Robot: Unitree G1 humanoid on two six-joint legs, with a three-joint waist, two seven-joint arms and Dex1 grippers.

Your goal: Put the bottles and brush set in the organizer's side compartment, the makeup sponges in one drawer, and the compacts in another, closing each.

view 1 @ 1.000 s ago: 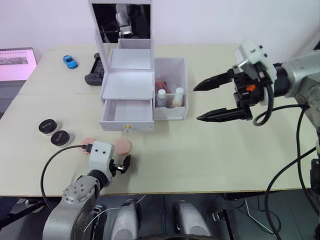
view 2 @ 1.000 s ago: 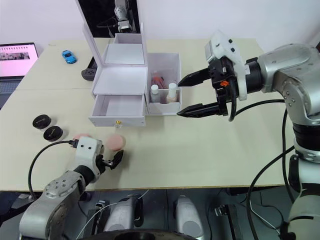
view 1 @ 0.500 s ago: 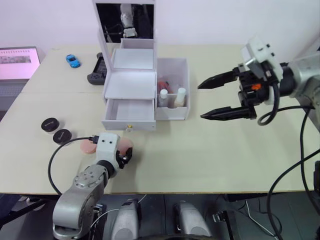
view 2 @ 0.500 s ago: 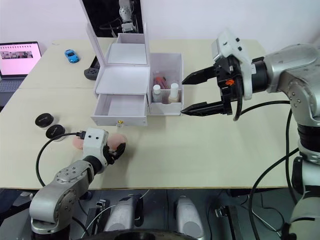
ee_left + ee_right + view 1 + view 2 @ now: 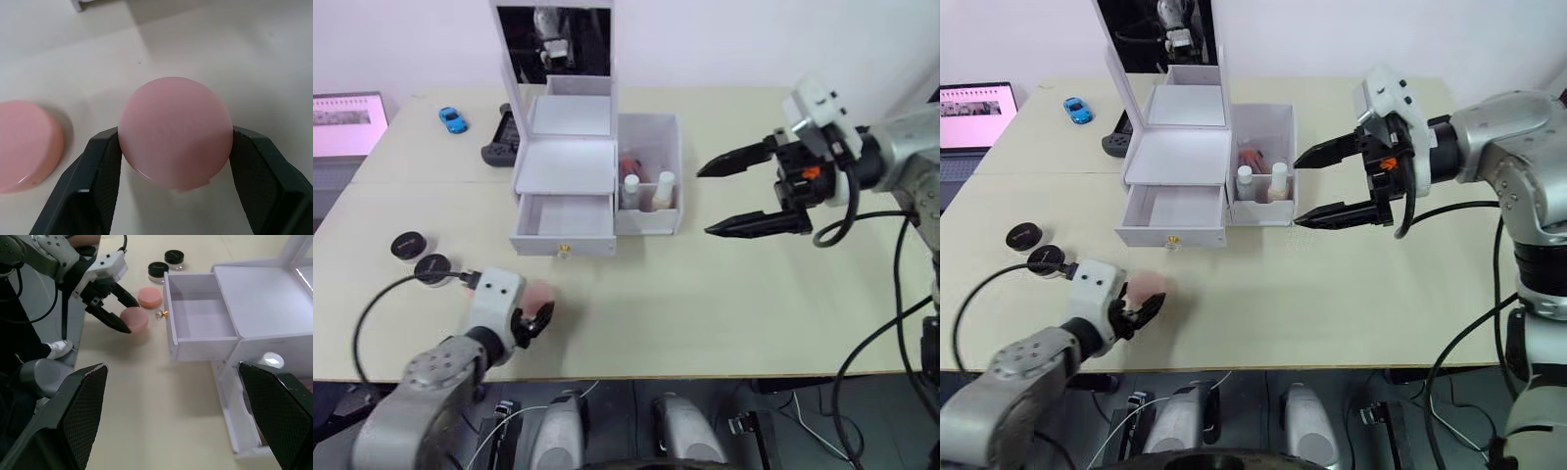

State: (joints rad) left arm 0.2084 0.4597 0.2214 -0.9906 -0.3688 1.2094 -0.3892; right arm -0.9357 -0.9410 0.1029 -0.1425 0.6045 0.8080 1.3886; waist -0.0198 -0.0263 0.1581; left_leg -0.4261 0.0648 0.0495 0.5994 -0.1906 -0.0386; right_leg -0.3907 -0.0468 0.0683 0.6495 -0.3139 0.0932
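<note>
My left gripper (image 5: 173, 161) has black fingers (image 5: 100, 181) with a matt, finely grained plastic look. The pink sponge (image 5: 175, 133) between them looks soft and smooth, matt with only a weak sheen, and the second sponge (image 5: 27, 146) shows a slightly shiny edge. The table (image 5: 705, 294) is a pale beige, smooth and matt surface, like laminate. The organizer (image 5: 565, 166) looks like white plastic, a bit translucent at the side compartment (image 5: 651, 137), and its open drawer (image 5: 563, 217) has a small shiny metal-looking knob (image 5: 160, 315). The two compacts (image 5: 166, 263) are black and glossy. My right gripper (image 5: 739, 192) has dark matt fingers under a white plastic housing, and my arms look like brushed grey metal
</note>
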